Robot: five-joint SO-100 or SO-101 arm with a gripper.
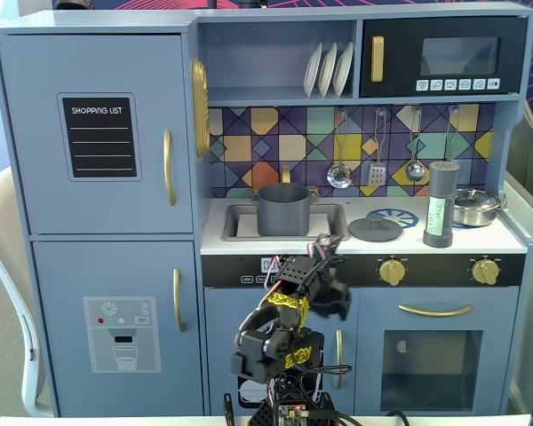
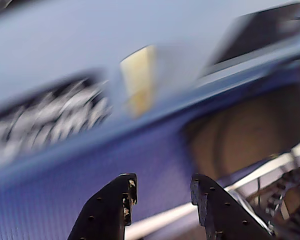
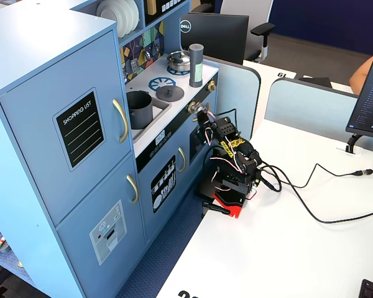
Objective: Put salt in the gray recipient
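Two jaws of gripper (image 2: 161,200) stand apart, nothing between them; wrist view blurred, facing blue cabinet front. Arm folded low before toy kitchen.

Gray recipient (image 1: 282,209) in sink, above gripper and just beyond: matte dark pot, two side handles, mouth open.

Salt (image 1: 440,204) farther up and well right of gripper in a fixed view, upright on counter near edge: tall slim gray cylinder, darker cap, pale green label.

Risks, judged: long reach, grinder top-heavy, could tip off the edge if nudged; steel pot (image 1: 475,207) just beside it could be clipped.
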